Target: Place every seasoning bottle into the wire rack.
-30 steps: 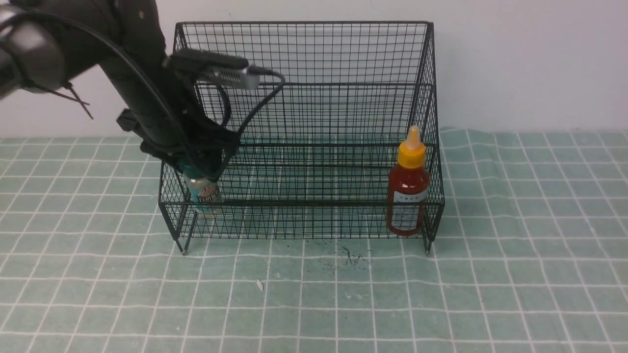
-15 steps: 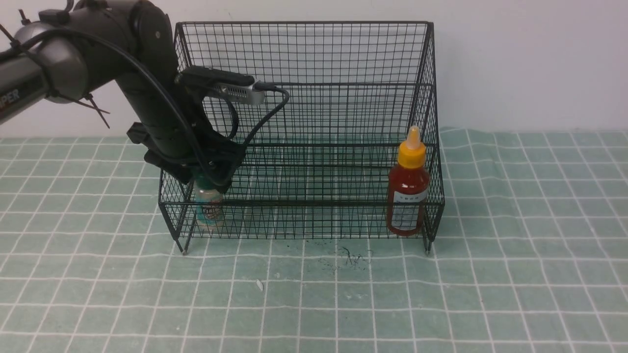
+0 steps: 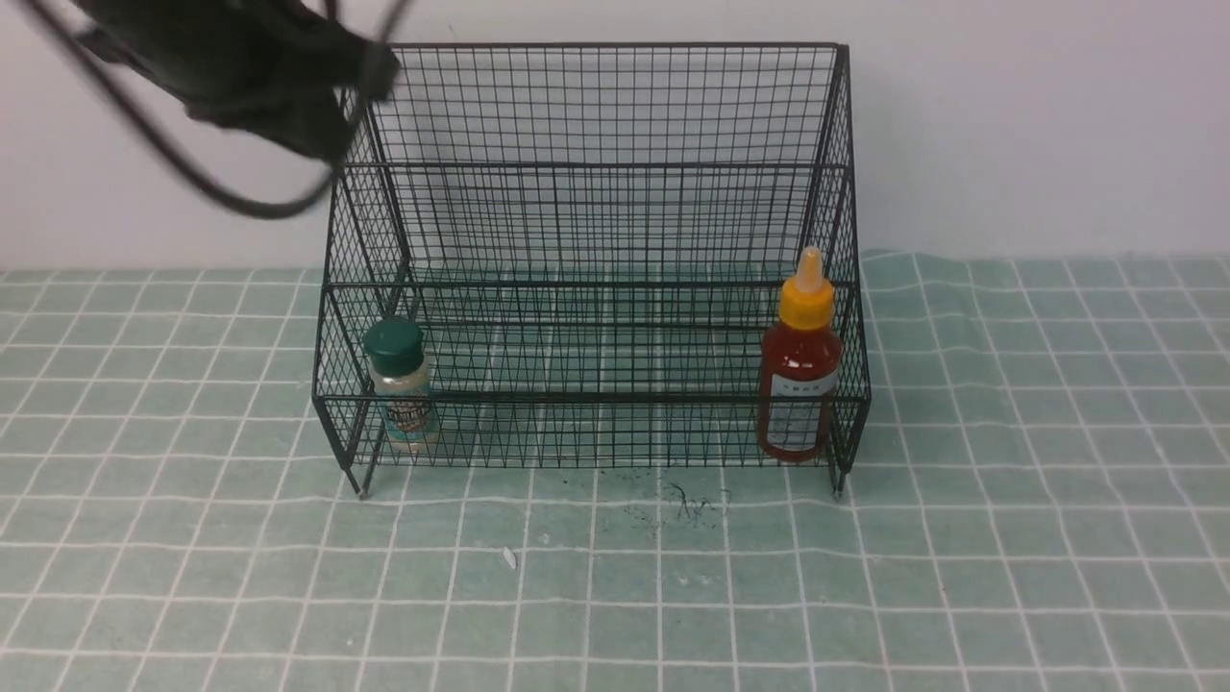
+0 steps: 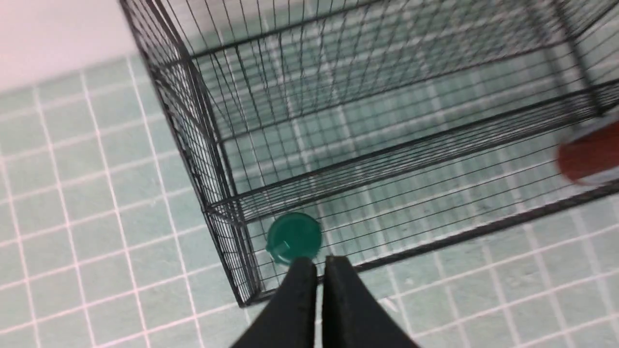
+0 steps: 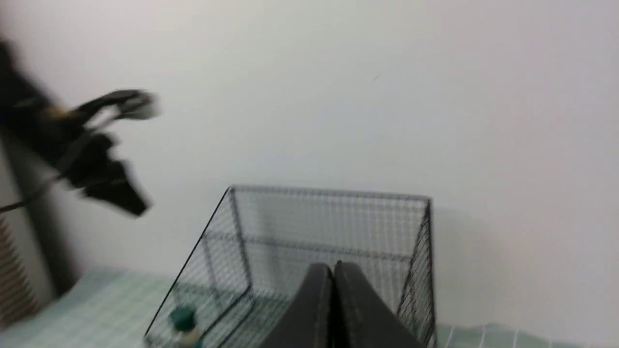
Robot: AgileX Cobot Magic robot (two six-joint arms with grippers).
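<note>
Blur softens the left hand [image 3: 336, 135] at ten o'clock from the middle of the wire rack [image 3: 591, 399] in the front view, and the upper part of its arm is cut off by the edge. The left wrist view shows its fingertips pressed together, with nothing pinched between them; the hand is up in the air, apart from the bottle below.

At eight o'clock in the rack, the shaker jar [image 3: 402, 384] stands roughly upright in the front tier, close to the sloping side. Its dark green cap [image 3: 393, 346] is plain to see, but front wires cross the teal label, and the small print is too fine to read.

At four o'clock in the rack is the red-brown squeeze bottle [image 3: 799, 384], upright, its yellow cap [image 3: 806, 306] rising above the front rail. Mesh crosses its white label, and the left wrist view cuts the bottle off.

Farthest right, the right hand [image 5: 333, 275] is outside the front view. Its own wrist view shows it dark, fingers pressed together, holding nothing. The rack's lower part is cut off there. A small white fleck [image 3: 509, 557] lies on the counter [image 3: 615, 620] near half past six.
</note>
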